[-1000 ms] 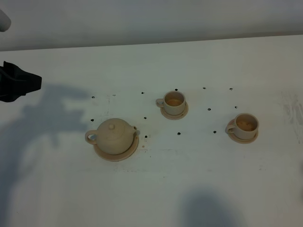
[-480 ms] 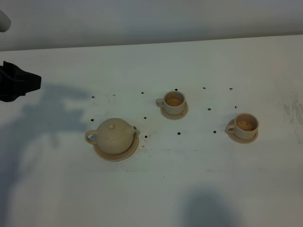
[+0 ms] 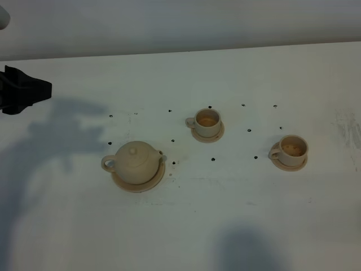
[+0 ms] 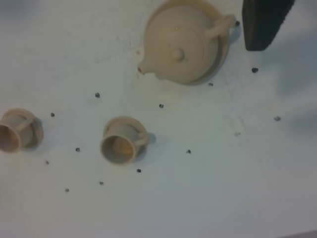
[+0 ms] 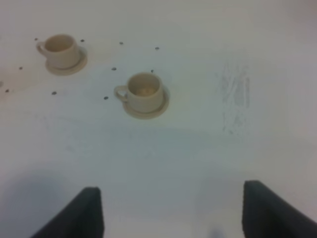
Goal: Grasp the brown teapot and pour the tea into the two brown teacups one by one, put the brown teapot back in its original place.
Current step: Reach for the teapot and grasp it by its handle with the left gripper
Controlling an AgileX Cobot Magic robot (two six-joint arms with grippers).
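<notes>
The brown teapot (image 3: 135, 160) sits upright on its original place, the flat tan saucer disc (image 3: 142, 185), left of centre, with its handle toward the left. The two brown teacups stand on small saucers, one (image 3: 207, 119) in the middle and one (image 3: 293, 149) to the right, both with brownish liquid inside. My left gripper (image 3: 32, 94) hovers at the far left edge, well away from the teapot and holding nothing. The left wrist view shows one dark finger (image 4: 265, 22) beside the teapot (image 4: 181, 42). My right gripper (image 5: 171, 188) is open, short of the nearer cup (image 5: 144, 92).
Small dark specks (image 3: 213, 160) dot the white table (image 3: 225, 214) around the cups and teapot. Faint scuff marks (image 5: 235, 94) lie to the right of the right cup. Arm shadows fall on the left and the front of the table.
The left gripper has drifted slightly toward the far side of the table at the left edge. Teapot and cups have not moved.
</notes>
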